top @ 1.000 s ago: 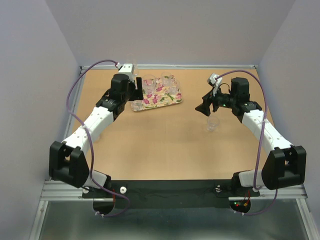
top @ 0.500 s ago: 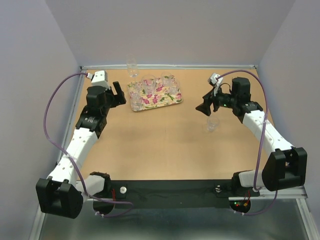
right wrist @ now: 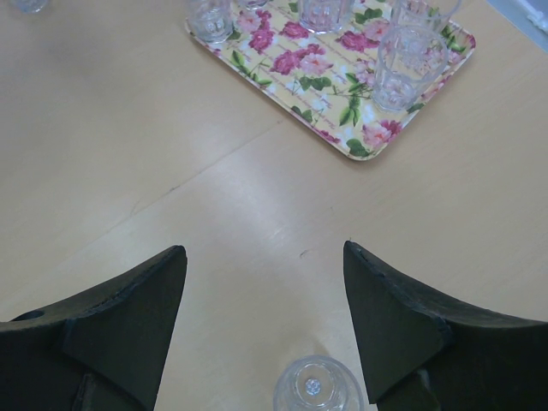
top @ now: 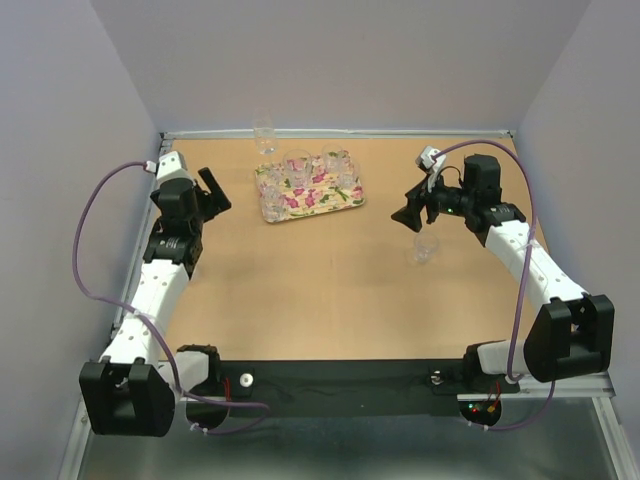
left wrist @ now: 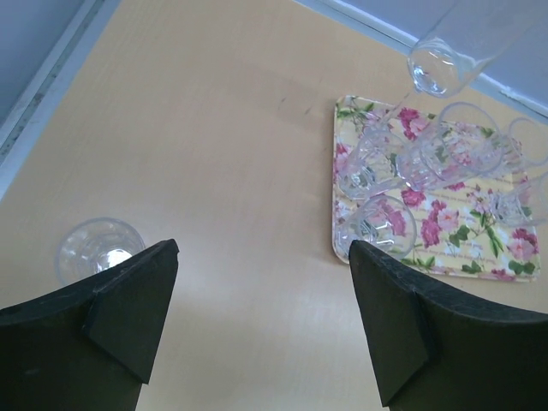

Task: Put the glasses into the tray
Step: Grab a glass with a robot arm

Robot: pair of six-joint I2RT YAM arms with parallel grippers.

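The floral tray (top: pixel 330 200) lies at the back of the table with several clear glasses (top: pixel 296 163) standing on it. One glass (top: pixel 264 137) stands off the tray by the back wall. Another glass (top: pixel 425 248) stands on the right. My left gripper (top: pixel 215 190) is open and empty, left of the tray. In the left wrist view the gripper (left wrist: pixel 264 247) faces the tray (left wrist: pixel 445 253), and a loose glass (left wrist: pixel 98 251) stands at lower left. My right gripper (top: pixel 405 218) is open and empty, just behind the right glass (right wrist: pixel 318 390), with the tray (right wrist: pixel 334 81) beyond.
Grey walls close in the back and both sides. A metal rail (top: pixel 340 131) runs along the back edge. Bare wooden table (top: pixel 320 290) lies between the two arms.
My left arm has swung to the left, away from the tray's left edge, with its gripper open and empty. The right arm has not moved.
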